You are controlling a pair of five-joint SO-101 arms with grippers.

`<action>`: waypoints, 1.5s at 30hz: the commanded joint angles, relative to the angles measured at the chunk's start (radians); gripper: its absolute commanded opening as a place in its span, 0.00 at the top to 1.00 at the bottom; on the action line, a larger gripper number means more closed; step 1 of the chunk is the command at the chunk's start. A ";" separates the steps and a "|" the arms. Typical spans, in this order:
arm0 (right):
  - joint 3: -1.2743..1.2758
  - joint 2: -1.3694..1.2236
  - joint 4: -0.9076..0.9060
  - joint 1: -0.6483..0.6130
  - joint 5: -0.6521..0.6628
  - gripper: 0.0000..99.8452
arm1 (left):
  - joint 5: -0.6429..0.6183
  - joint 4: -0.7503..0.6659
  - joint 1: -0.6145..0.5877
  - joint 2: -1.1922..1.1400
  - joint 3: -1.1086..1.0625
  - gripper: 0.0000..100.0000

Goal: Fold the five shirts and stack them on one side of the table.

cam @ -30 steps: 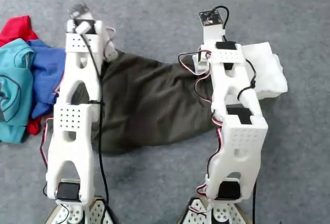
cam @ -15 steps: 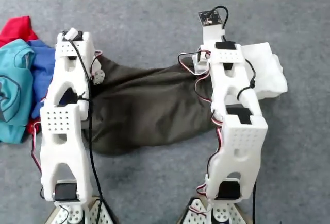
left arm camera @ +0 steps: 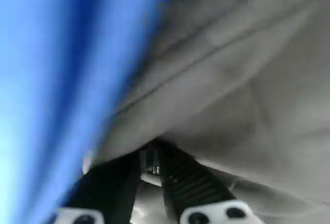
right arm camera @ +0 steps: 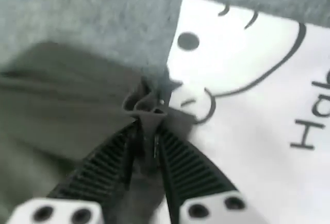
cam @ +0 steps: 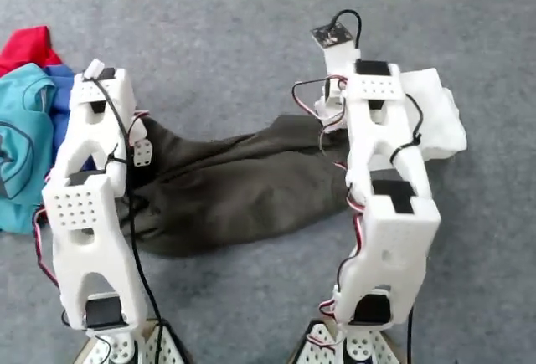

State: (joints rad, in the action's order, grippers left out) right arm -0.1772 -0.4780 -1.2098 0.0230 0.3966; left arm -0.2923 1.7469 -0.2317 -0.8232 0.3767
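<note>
A dark olive shirt (cam: pixel 239 188) lies bunched across the middle of the grey table (cam: pixel 251 38), between the two arms. My left gripper (left arm camera: pixel 152 158) is shut on a fold of that shirt at its left end (cam: pixel 142 151), next to the blue shirt (left arm camera: pixel 62 80). At the shirt's far right corner my right gripper (right arm camera: pixel 153 123) is shut on a pinched edge of the dark cloth. That corner sits just at the border of a folded white shirt (right arm camera: pixel 247 74) with black print. The white shirt (cam: pixel 440 117) lies on the right side of the table.
A loose pile of a teal shirt (cam: pixel 21 151), a blue shirt (cam: pixel 63 105) and a red shirt (cam: pixel 29 44) lies at the table's left edge, close to the left arm. Bare grey cloth stretches along the far side and near the front, between the arm bases.
The left gripper has drawn the dark shirt's far edge toward the near side, so it now lies narrower and bunched. The left arm has also shifted left toward the pile.
</note>
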 commanded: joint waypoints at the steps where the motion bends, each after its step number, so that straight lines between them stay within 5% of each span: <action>1: -0.076 0.165 -0.112 0.037 0.061 0.99 | 0.043 0.009 -0.047 0.014 -0.074 0.97; 9: -0.036 0.469 -0.127 0.192 0.072 0.99 | 0.176 -0.012 -0.008 0.130 -0.088 0.97; 20: 0.111 0.751 -0.114 0.250 0.132 0.99 | 0.109 -0.009 0.079 0.239 0.067 0.97; 27: 0.272 0.696 0.068 0.157 0.135 0.99 | 0.009 -0.002 0.065 0.232 0.249 0.97; 34: 0.285 0.565 -0.209 -0.101 -0.008 0.86 | -0.166 -0.046 0.062 0.178 0.266 0.89; 40: 0.378 0.441 -0.229 -0.232 -0.178 0.76 | -0.015 0.012 0.045 0.153 0.211 0.90; 45: 0.476 0.315 -0.103 -0.322 -0.253 0.76 | 0.080 -0.017 0.019 0.209 -0.082 0.90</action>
State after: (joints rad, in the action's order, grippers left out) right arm 0.2770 -0.1266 -1.3602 -0.2501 0.1910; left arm -0.2631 1.7453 -0.1995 -0.6882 0.4427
